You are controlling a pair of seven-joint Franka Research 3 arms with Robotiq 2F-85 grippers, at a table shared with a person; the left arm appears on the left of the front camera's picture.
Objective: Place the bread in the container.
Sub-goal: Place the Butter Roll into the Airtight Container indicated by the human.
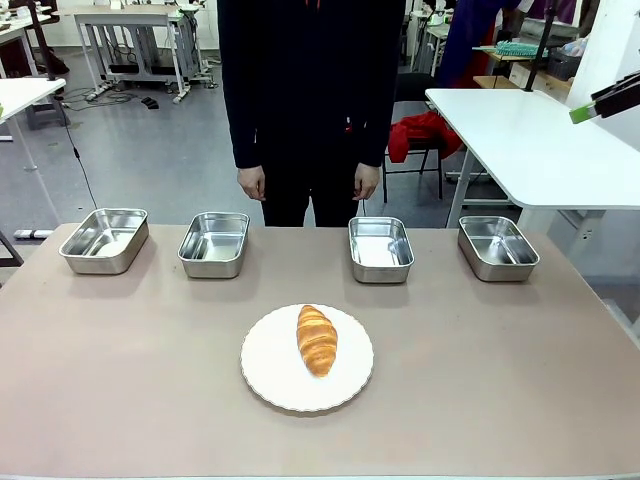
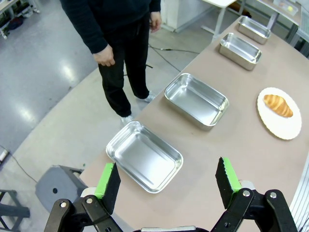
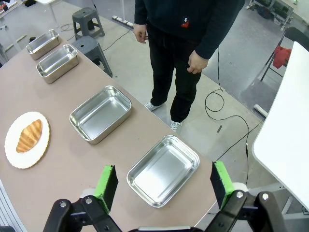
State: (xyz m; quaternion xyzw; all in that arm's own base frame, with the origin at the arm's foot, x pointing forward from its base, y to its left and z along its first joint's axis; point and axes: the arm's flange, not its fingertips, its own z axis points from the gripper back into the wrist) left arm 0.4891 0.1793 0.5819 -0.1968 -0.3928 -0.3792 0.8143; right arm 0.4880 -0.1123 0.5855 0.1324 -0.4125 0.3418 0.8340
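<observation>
We find the left gripper [image 2: 166, 169] and the right gripper [image 3: 164, 176] both with fingers spread wide, holding nothing. The bread [image 1: 316, 340] lies on a white plate [image 1: 268, 388], well away from either gripper and off to the inner side of each. We judge it light, soft and flaky, best taken gently across its thick middle. Four pans [image 1: 104, 240] stand in a row, one well below and to the side of each gripper. A person [image 1: 310, 90] stands behind the row with hands hanging clear of the table. We judge the approach unobstructed
</observation>
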